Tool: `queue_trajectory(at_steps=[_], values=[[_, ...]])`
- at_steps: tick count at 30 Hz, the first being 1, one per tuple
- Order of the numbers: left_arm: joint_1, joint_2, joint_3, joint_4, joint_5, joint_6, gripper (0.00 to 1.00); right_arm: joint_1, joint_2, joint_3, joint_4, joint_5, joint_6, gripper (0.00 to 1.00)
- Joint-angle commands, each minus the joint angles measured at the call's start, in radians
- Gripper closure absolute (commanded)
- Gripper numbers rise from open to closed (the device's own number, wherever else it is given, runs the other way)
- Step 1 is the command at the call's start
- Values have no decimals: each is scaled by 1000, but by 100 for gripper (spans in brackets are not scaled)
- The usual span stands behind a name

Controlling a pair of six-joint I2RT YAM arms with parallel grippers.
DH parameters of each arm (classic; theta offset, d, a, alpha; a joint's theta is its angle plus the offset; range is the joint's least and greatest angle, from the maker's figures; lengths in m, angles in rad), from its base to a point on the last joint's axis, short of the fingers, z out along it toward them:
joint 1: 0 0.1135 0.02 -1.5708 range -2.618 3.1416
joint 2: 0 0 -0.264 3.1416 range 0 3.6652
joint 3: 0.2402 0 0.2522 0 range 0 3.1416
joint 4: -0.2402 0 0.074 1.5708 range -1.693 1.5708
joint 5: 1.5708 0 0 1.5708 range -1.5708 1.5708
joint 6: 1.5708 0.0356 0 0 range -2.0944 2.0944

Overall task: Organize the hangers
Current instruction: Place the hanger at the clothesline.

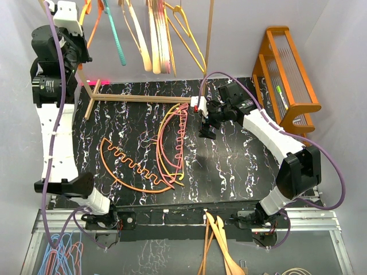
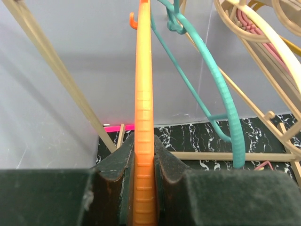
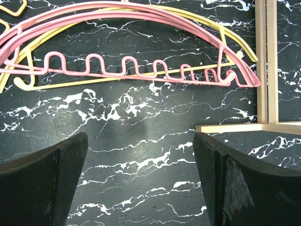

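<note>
– Fingers (image 2: 110, 179) on the left gripper (image 2: 143, 160), what do they do?
– They squeeze an orange hanger (image 2: 143, 94), up high, far left.
– And the right gripper (image 3: 141, 179)?
– Wide open, empty, just right of pink hangers (image 3: 141, 12) and yellow hangers (image 3: 70, 83) lying on the table (image 3: 141, 141).

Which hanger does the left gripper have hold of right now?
The orange hanger up at the rack, pinched in the left gripper beside the free-hanging teal hanger. The wavy-barred orange one lies flat on the table, untouched.
</note>
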Motion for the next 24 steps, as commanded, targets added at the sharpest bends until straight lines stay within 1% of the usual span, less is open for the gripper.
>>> queue_trajectory(at_steps=[1,7,15,19,24], values=[[12,60,103,7,18,30,100,-5,-21,1,50,-25,-4,2],[19,128,170,-9,21,37,100,-8,-6,13,50,-32,3,2],[44,169,200,15,34,37,100,-12,14,33,50,-37,11,2],[66,189,217,26,59,28,100,-14,25,42,49,-50,22,2],[86,230,211,-3,108,15,100,-15,35,55,45,-70,37,2]])
